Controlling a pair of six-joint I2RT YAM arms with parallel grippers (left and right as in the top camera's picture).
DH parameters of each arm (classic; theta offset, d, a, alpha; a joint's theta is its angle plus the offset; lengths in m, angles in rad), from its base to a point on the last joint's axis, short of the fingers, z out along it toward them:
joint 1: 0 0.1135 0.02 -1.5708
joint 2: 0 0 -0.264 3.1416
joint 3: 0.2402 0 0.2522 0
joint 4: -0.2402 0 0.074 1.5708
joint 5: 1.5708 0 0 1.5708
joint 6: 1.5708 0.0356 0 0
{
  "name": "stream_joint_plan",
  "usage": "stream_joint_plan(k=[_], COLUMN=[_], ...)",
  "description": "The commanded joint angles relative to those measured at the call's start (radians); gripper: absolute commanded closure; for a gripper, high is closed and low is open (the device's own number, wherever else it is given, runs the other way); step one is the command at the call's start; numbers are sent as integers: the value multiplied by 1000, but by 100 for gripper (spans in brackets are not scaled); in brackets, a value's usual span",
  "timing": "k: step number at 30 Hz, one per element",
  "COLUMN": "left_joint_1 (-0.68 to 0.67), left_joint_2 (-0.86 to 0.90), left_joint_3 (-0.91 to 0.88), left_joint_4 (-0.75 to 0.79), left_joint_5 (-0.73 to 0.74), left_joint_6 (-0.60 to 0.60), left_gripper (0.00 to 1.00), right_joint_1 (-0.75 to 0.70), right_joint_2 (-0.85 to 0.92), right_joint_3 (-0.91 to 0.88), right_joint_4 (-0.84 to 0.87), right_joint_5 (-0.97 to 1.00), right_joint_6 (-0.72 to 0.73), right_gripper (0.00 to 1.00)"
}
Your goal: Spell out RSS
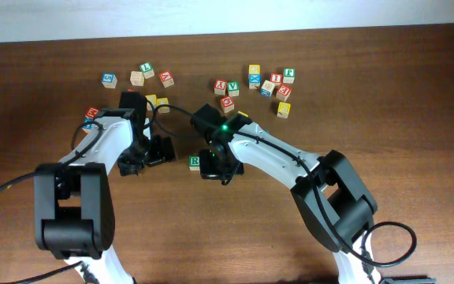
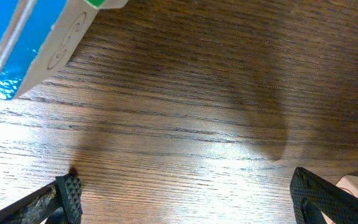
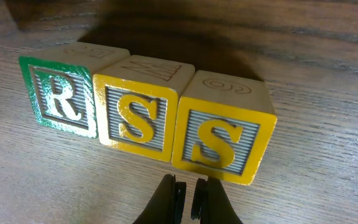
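**Operator:** Surface?

**Annotator:** Dark wood-grain desk (image 1: 416,95), with a pale wall strip along the far edge.

**Operator:** My grippers?

**Annotator:** Nearest you, your right gripper (image 3: 187,199) is pressed together and pinching nothing, tips just short of the row. Your left gripper (image 2: 188,199) is spread wide over bare wood and is empty.

**Operator:** The letters?

**Annotator:** They're just beyond your right tips: green R cube (image 3: 59,99), first yellow S cube (image 3: 138,118), second yellow S cube (image 3: 219,140). They sit side by side, touching, and read R-S-S in the right wrist view. The second S looks slightly turned out of line, but that could be the lens.

**Operator:** Which step?

**Annotator:** My read is that the placing is done and you're at the final tidy or the retreat. For the next move, you'd either nudge that last S square with the closed tips, gently, or lift straight back without clipping the row. Farther off, the loose cubes (image 1: 233,88) are scattered toward the wall, well apart from the word. You can leave them.
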Motion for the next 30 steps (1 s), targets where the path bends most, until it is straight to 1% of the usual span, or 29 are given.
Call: stream_joint_plan(k=[1,12,30], left_joint_1=[9,9,9], left_joint_2=[15,15,15], left_joint_3=[-13,-13,-13], left_joint_4=[9,9,9], left_joint_5=[-6,-6,-6], left_joint_6=[1,1,1], left_gripper=[1,1,1], right_joint_1=[4,10,9], right_joint_2=[17,18,18], right_joint_3=[-14,-17,-41], right_joint_4=[-14,-13,34], right_joint_5=[18,59,58], right_joint_6=[8,8,8], right_gripper=[96,96,96])
